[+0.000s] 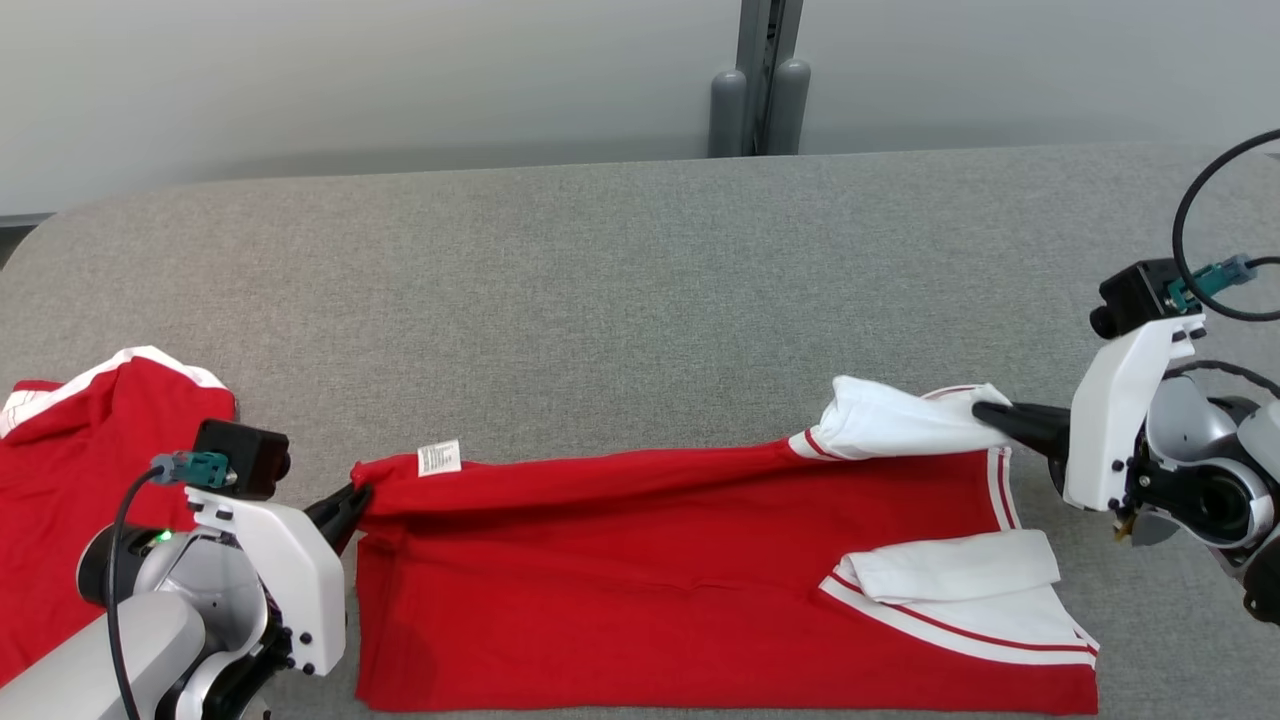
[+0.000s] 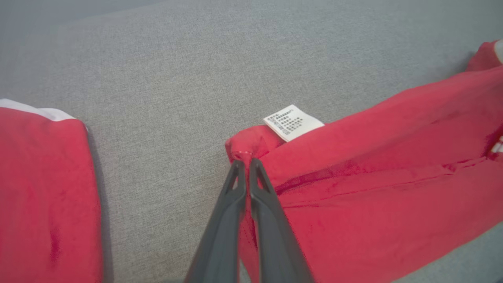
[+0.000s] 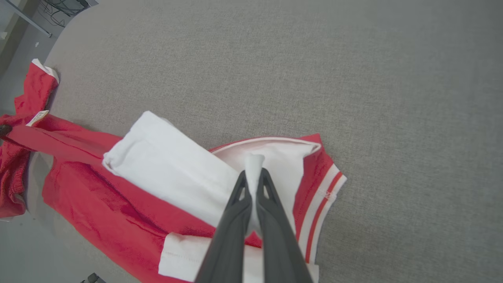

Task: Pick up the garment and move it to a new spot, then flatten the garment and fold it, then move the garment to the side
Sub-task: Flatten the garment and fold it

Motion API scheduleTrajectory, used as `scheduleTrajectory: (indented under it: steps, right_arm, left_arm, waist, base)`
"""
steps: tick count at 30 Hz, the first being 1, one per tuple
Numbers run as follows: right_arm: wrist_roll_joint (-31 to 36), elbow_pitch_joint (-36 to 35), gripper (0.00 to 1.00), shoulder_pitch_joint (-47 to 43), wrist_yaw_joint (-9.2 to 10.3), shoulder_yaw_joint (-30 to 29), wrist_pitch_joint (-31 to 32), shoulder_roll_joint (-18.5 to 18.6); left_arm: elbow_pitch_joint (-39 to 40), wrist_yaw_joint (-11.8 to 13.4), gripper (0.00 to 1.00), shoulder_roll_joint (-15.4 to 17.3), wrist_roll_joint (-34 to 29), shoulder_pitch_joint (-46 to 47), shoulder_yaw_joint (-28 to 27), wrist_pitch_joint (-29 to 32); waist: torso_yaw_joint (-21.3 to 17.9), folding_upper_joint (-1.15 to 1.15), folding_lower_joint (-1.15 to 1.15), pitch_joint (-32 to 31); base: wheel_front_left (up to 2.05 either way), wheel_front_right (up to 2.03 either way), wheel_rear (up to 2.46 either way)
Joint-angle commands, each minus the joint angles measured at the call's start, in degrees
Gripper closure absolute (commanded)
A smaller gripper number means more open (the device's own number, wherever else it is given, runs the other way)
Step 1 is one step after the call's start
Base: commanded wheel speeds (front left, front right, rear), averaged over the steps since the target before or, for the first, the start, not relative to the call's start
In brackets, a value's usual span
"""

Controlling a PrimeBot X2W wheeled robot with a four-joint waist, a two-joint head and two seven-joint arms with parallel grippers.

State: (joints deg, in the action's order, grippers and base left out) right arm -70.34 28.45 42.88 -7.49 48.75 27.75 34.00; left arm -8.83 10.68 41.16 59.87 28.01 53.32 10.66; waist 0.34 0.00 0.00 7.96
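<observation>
Both clamped shut on cloth, the left gripper (image 1: 362, 495) and right gripper (image 1: 982, 411) stretch the red-and-white jersey garment (image 1: 650, 580) across the grey fabric counter (image 1: 600, 300) (fold seemingly under way; side move remains).

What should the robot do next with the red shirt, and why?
Probably bring both grippers together toward the near edge of the shirt. The left gripper pinches its red corner, the right gripper its white end, so the far edge is stretched up between them while the rest lies flat; laying it over would make a fold.
</observation>
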Motion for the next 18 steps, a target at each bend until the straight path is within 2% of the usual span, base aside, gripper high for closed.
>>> scheduleTrajectory:
  steps: [1,18]
  right_arm:
    - [-0.4,-0.5,1.0,-1.2,-0.02,0.2,0.6,0.6]
    - [0.0,-4.7,1.0,-8.8,-0.02,-2.0,6.3,1.7]
  left_arm:
    - [-0.4,0.4,1.0,0.6,0.1,-0.8,0.1,0.2]
    - [-0.9,0.9,1.0,0.7,0.0,-2.7,2.1,1.9]
  waist:
    - [-0.2,0.0,0.0,-0.3]
    - [-0.6,0.0,0.0,-1.3]
  base:
    - [0.0,0.0,0.0]
    - [0.0,0.0,0.0]
